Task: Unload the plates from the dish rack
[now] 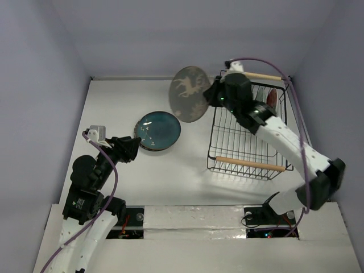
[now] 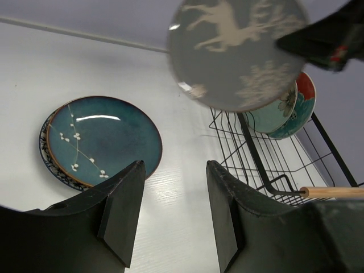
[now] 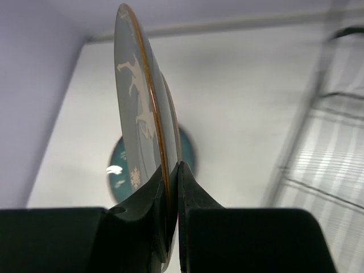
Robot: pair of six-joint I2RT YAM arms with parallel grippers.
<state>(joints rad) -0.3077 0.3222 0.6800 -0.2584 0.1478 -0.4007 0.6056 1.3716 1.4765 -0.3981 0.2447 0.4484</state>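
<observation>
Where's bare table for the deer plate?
Bare table lies between the teal plate and the dish rack, continuing along the near edge before both. The far-left corner behind the teal plate is bare too. Crowded: the right side, filled by the rack, and the near left by the open left gripper. The right gripper holds the deer plate aloft.

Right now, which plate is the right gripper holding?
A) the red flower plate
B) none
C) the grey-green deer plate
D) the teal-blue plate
C: the right gripper is shut on the rim of the grey-green deer plate, held up beside the dish rack; the teal-blue plate lies flat outside it, and the red flower plate stands in the rack.
</observation>
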